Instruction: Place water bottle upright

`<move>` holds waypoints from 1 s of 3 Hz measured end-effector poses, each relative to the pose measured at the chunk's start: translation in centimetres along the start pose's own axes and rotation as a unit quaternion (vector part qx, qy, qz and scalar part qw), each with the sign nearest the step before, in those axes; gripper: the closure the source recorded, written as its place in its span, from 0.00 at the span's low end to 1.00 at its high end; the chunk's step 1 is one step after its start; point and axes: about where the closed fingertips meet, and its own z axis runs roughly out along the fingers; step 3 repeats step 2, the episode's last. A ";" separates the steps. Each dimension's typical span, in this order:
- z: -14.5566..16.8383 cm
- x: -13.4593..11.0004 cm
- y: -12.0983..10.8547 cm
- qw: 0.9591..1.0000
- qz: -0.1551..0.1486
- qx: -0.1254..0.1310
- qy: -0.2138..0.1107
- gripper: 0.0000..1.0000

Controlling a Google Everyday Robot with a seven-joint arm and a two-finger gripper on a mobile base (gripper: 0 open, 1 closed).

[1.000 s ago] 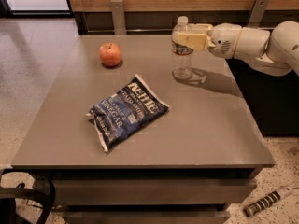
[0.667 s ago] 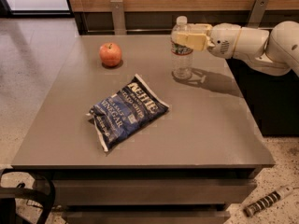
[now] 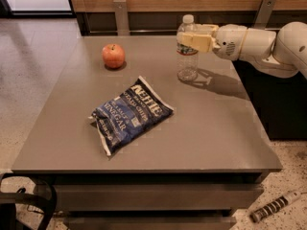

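Note:
The water bottle (image 3: 187,61) is a clear ribbed plastic bottle with a white cap and a label band. It stands upright on the grey table (image 3: 216,128) near the back right, with its base on or just above the top. My gripper (image 3: 191,40) reaches in from the right and is open around the bottle's upper part, at the label. One cream finger (image 3: 197,42) lies across the front of the bottle. The white arm (image 3: 254,43) extends off the right edge.
A red apple (image 3: 113,56) sits at the back left of the table. A blue chip bag (image 3: 129,114) lies flat in the middle. A wooden wall with metal brackets (image 3: 121,16) runs behind the table. The table's right edge is close below the arm.

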 end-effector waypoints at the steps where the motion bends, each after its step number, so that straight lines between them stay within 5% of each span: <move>1: 0.3 0.0 0.2 1.000 0.000 -0.003 0.000 0.00; 3: 0.4 0.0 0.2 1.000 0.000 -0.003 0.000 0.00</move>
